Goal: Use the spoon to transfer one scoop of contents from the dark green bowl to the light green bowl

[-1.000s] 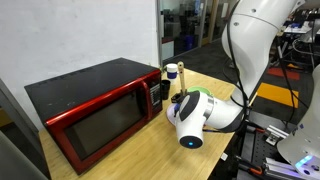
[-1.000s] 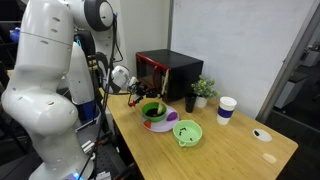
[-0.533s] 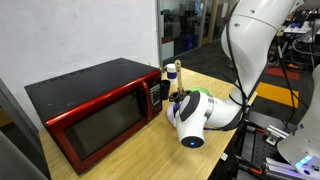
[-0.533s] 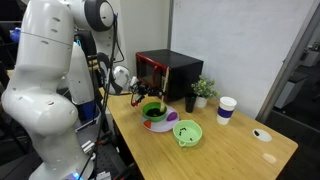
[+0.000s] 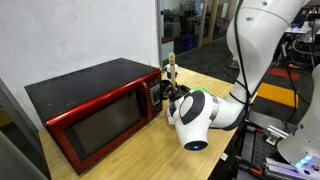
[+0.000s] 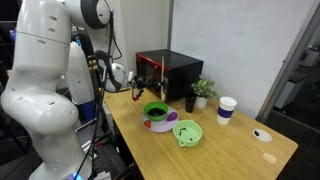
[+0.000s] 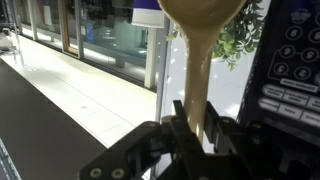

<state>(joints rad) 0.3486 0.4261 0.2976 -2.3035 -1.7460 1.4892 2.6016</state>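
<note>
The claw [image 7: 197, 128] gripped the spoon [image 7: 198, 60] upright by its handle, near the dark green bowl [image 6: 147, 116]. Dark contents [image 6: 156, 110] lay inside; the light green bowl [image 6: 194, 127] sat just beside it on the bench [image 6: 232, 146].

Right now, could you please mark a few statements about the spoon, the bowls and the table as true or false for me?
1. The pale wooden spoon is gripped in the end effector. True.
2. The small pale lime-green bowl sits on the red microwave. False: it stands on the wooden table, beside the larger dark green bowl.
3. The spoon's head rests inside the dark green bowl. False: the spoon is held upright, head up, away from the bowl.
4. A white cup with a purple band stands on the table. True.
</note>
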